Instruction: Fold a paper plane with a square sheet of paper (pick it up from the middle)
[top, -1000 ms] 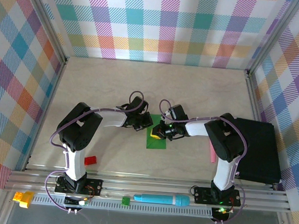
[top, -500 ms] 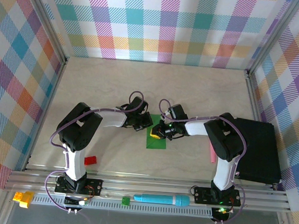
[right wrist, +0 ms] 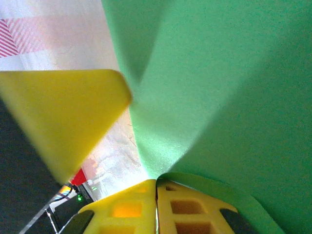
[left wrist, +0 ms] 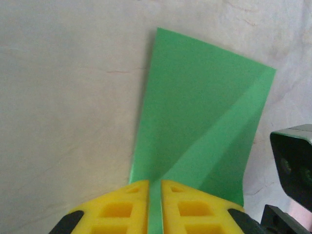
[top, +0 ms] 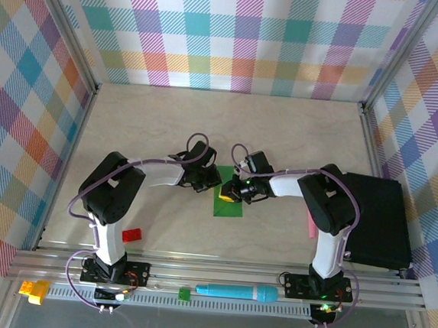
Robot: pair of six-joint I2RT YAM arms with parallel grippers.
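Of the two yellow-fingered grippers, the right gripper stays pinched on and the left gripper is slightly open over the bright-green, partly creased square sheet of paper [top: 228,207] at the centre of the pale bench [top: 298,132]. Both have barely moved, but the folding is probably still under way.

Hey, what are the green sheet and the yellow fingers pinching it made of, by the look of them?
Green sheet: thin matte paper, seemingly; it holds a sharp diagonal crease. Yellow fingers: likely moulded or printed plastic, matte, with recessed pockets; can't tell which.
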